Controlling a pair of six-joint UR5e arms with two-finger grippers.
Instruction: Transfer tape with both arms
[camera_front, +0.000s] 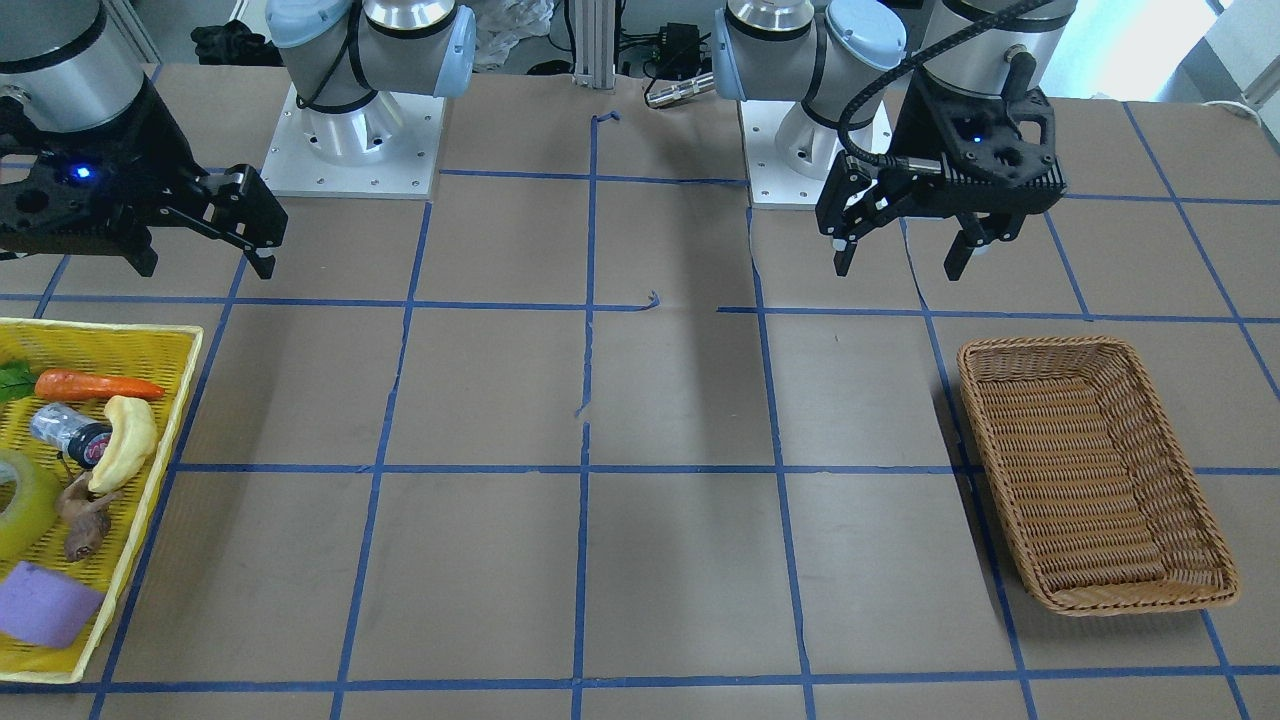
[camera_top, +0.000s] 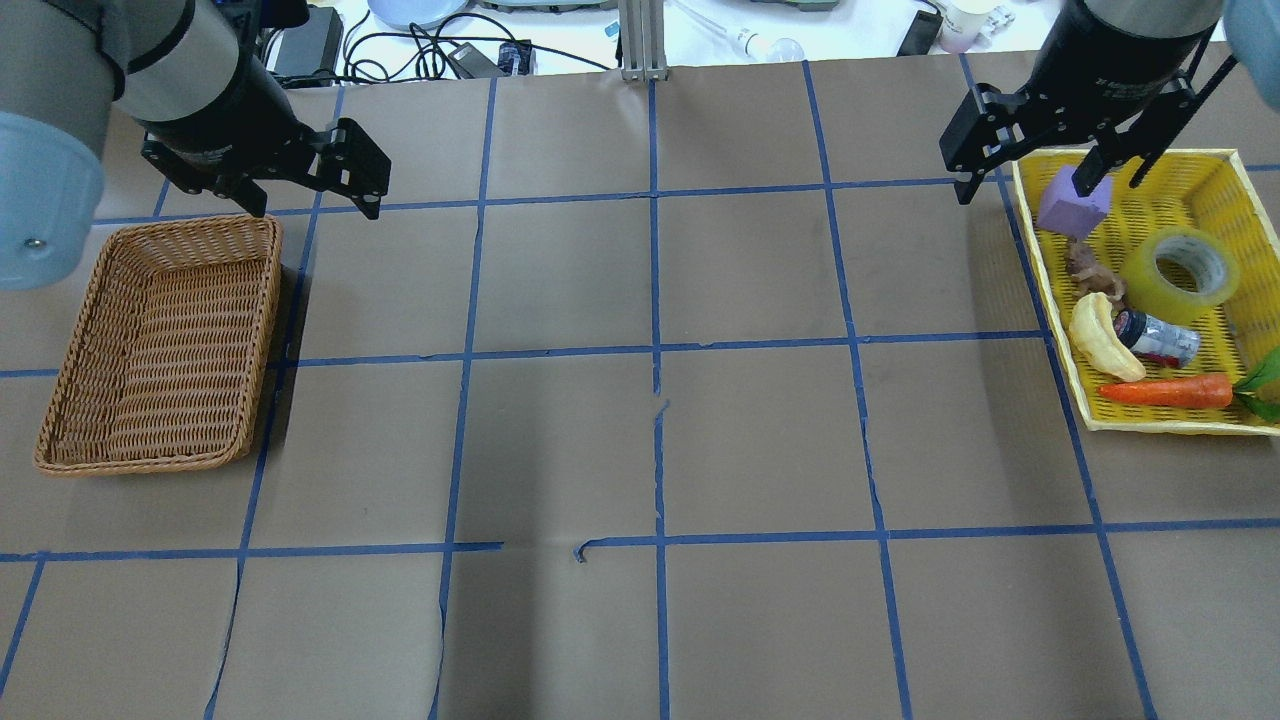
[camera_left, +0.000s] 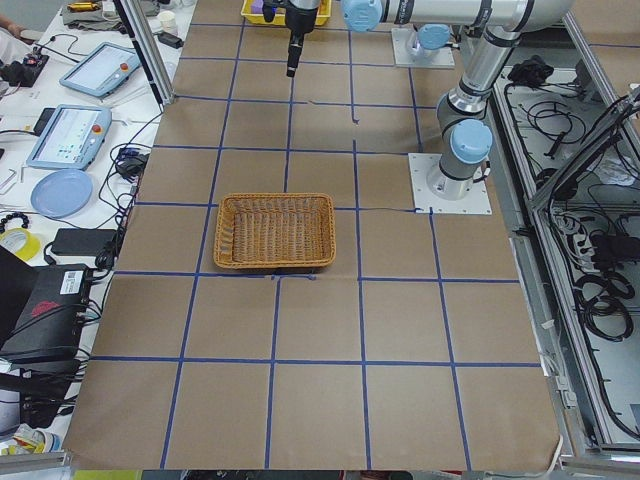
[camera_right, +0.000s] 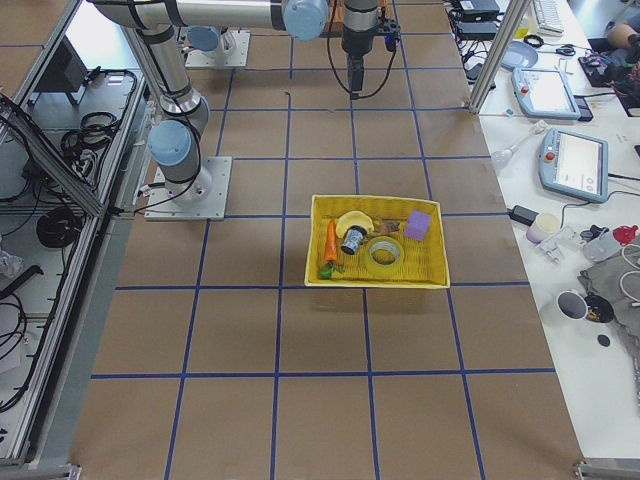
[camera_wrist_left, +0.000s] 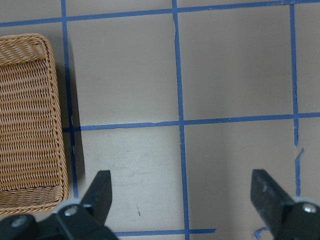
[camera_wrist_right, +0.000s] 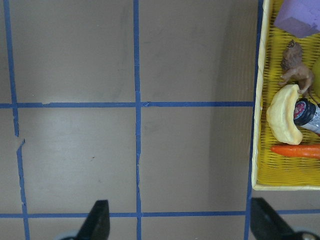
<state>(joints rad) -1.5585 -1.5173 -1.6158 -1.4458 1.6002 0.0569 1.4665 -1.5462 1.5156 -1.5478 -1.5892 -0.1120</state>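
Note:
The tape (camera_top: 1180, 262), a glossy yellow roll with a pale core, lies flat in the yellow basket (camera_top: 1210, 190). It also shows in the front view (camera_front: 18, 500) and the right side view (camera_right: 384, 252). My right gripper (camera_top: 1030, 185) hangs open and empty, high above the table just beside that basket's edge. Its wrist view shows its fingers (camera_wrist_right: 97, 220) spread wide over bare table, with the tape's edge just in view. My left gripper (camera_top: 310, 200) is open and empty above the table by the wicker basket (camera_top: 160, 340), its fingers (camera_wrist_left: 100, 192) wide apart.
The yellow basket also holds a purple block (camera_top: 1072, 200), a pale squash (camera_top: 1100, 335), a carrot (camera_top: 1165, 390), a small jar (camera_top: 1155, 338) and a brown figurine (camera_top: 1085, 265). The wicker basket (camera_front: 1090, 470) holds nothing. Brown paper with blue tape lines covers the table.

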